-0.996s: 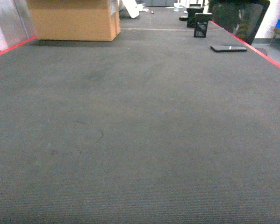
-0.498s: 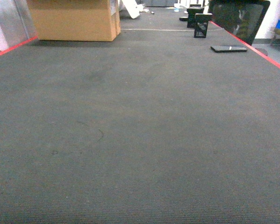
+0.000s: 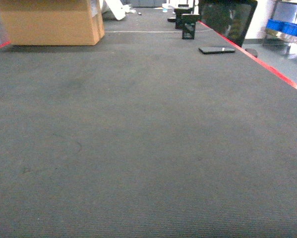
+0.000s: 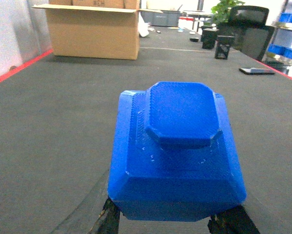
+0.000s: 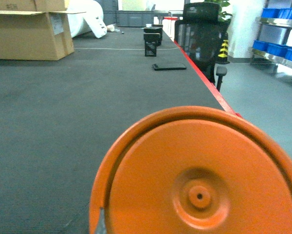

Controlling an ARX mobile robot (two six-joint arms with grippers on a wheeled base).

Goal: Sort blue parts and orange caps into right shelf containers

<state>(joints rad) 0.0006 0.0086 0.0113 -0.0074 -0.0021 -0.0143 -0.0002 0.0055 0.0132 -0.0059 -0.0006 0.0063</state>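
A chunky blue part (image 4: 177, 156) with a raised octagonal top fills the middle of the left wrist view. My left gripper (image 4: 170, 222) is shut on it, a dark finger (image 4: 109, 219) showing at each lower corner. In the right wrist view an orange cap (image 5: 199, 185), round with a small centre boss, fills the lower frame close to the camera, held off the floor. It hides my right gripper's fingers. Blue crates (image 3: 287, 27) sit on a metal shelf at the far right, also seen as blue crates (image 5: 277, 12) in the right wrist view. Neither gripper shows in the head view.
Dark grey carpet (image 3: 138, 139) edged with red tape (image 3: 272, 69) stretches ahead. A large cardboard box (image 3: 49, 22) stands at the back left. A black office chair (image 3: 227, 20), small black stands (image 3: 188, 25) and a flat black device (image 3: 216, 49) are at the back right.
The head view has swung to the right: the box, chair and black device have slid left in the picture, and the blue crates on the shelf have come into view.
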